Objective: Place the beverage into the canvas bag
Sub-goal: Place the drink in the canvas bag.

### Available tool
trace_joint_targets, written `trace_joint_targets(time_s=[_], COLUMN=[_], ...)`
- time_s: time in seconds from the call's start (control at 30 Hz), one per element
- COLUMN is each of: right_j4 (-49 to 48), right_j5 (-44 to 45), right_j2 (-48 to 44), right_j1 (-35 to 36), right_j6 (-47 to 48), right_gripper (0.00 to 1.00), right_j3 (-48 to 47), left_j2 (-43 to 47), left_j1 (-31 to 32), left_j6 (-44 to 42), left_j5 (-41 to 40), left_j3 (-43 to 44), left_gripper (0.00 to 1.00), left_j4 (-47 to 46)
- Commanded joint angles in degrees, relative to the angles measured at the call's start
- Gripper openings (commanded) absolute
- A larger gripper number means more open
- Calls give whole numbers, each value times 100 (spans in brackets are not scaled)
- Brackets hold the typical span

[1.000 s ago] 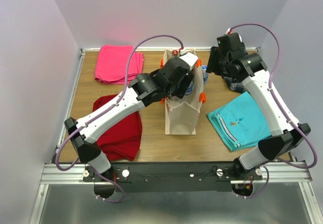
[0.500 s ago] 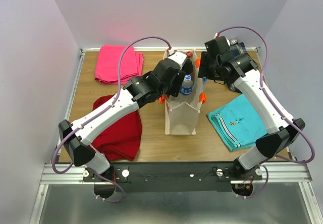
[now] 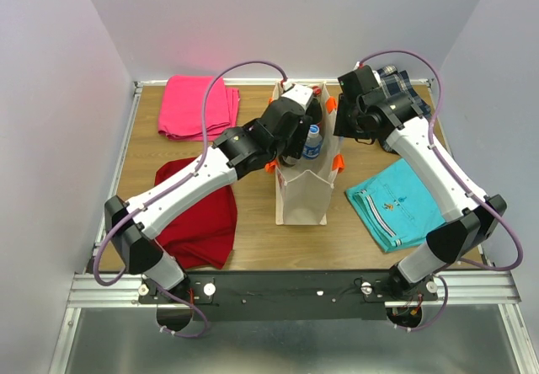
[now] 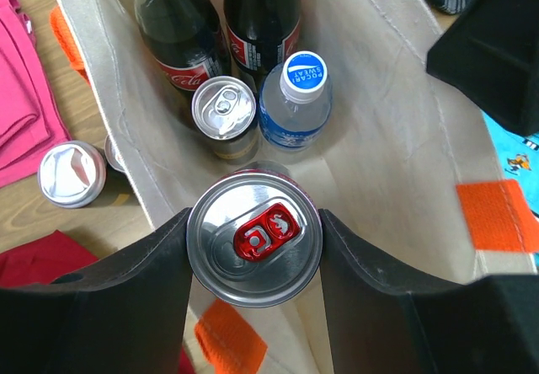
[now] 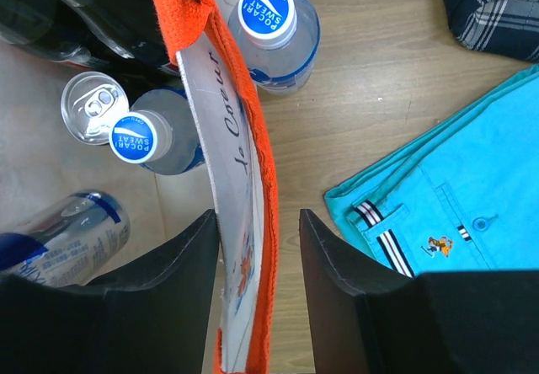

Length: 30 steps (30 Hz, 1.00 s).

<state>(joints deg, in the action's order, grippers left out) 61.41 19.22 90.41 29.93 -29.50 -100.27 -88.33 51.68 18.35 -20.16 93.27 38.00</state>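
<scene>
Red-tabbed can [image 4: 253, 239] top shows only from left wrist

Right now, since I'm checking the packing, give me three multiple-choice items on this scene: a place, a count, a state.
1. Where is the red-tab can?
A. lying beside the bag
B. in the left gripper, over the open bag
C. standing on the bag's floor

2. How many blue-capped bottles stand inside the bag?
A. one
B. two
C. three

3. How is the right gripper?
A. shut on a bottle
B. open, astride the bag's rim
C. shut, clear of the bag

1 B: the fingers flank the can above the bag's mouth.
2 A: one bottle is inside; the other stands outside.
3 B: a finger shows on each side of the orange-edged rim, with a gap on one side.
</scene>
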Motion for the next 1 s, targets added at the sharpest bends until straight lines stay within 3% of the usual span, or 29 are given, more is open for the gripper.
trace_joint_targets(time_s=[0.0, 0.97], right_j4=[64, 82], right_j5=[152, 126], right_j2=[20, -199], right_j1=[39, 39], right_j6=[5, -311], right_gripper=[49, 47], right_j3=[104, 376], left_j2=[-166, -1045], left_j1=[-44, -176], left_j6=[116, 397], left_j5=[-304, -576], left_j3=[-2, -116], left_gripper=[0, 0], left_j4=[-504, -706])
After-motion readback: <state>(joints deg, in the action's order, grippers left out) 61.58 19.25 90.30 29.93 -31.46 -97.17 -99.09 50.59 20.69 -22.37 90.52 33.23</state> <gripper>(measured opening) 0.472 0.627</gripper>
